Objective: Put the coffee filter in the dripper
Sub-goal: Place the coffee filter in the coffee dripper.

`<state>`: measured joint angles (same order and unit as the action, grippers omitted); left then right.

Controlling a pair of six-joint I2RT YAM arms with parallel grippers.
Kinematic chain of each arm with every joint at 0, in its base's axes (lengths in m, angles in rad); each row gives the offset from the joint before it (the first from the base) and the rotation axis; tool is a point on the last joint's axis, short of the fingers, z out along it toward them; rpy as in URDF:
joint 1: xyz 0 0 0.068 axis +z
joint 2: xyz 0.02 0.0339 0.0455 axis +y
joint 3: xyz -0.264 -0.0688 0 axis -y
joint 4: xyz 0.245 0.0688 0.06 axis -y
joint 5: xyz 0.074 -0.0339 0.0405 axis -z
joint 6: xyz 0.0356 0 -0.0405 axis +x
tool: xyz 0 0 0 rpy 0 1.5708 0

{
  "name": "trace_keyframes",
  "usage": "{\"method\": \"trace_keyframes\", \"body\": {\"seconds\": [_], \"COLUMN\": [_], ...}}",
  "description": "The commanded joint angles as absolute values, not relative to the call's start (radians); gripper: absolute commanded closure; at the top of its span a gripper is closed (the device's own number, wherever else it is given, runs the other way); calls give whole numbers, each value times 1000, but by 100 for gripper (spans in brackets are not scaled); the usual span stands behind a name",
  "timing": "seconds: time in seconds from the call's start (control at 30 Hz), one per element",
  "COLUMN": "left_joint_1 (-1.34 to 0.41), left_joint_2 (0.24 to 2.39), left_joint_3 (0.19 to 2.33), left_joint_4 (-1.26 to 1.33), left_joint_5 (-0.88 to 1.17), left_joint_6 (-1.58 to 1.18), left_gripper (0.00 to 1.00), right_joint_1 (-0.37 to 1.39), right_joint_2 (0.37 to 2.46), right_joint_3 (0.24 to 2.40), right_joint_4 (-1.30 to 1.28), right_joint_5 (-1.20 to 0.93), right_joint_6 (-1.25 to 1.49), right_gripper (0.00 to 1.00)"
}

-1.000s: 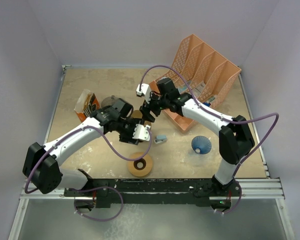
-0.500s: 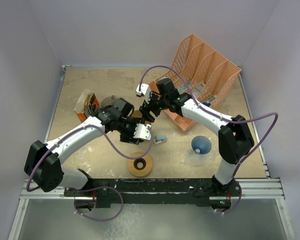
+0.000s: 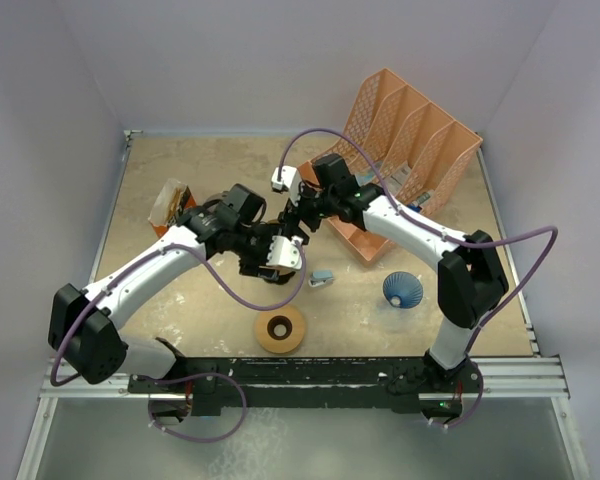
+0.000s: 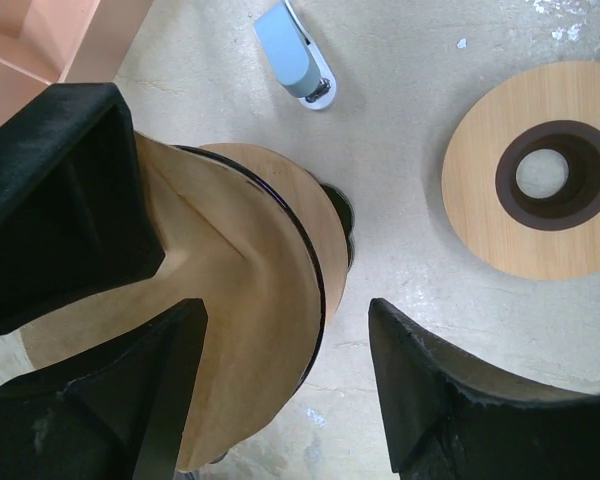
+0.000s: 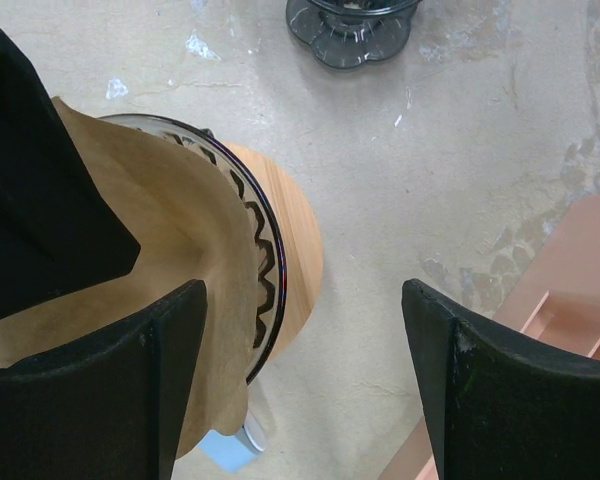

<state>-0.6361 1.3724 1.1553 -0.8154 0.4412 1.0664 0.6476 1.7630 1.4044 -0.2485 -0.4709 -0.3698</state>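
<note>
The left arm [image 3: 150, 275] and the right arm [image 3: 410, 232] are a matching pair. Their long links wear smooth white shells, and every joint has a chunky black housing. A purple cable [image 3: 235, 300] loops loosely along the left one, and a second purple cable [image 3: 525, 236] swings wide beside the right. Both arms rise from black bases on a dark rail [image 3: 300, 385]. A white block [image 3: 283, 258] sits at the left wrist, with its twin at the right. The left claw [image 4: 290, 380] and the right claw [image 5: 300, 340] each have two thick matte-black fingers [image 4: 430, 400], flat-faced, with bevelled, slightly scuffed edges.
</note>
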Motion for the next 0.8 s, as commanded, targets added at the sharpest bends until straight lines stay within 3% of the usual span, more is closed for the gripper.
{"method": "trace_keyframes", "body": {"seconds": [0.0, 0.37, 0.77], "left_joint_1": [-631, -629, -627], "left_joint_2": [1356, 1322, 1307], "left_joint_3": [1201, 1197, 1169], "left_joint_4": [-850, -886, -880], "left_joint_5": [468, 462, 482], "left_joint_6": [1078, 1080, 1083], "left_gripper": [34, 34, 34], "right_joint_1": [643, 629, 626], "right_joint_2": [1731, 1719, 1733], "right_joint_3": [1461, 1488, 1508], "right_joint_4": [-264, -282, -297], "right_joint_5": [-514, -521, -510], "right_joint_6": [-383, -383, -374], "right_gripper": [18, 17, 24]}}
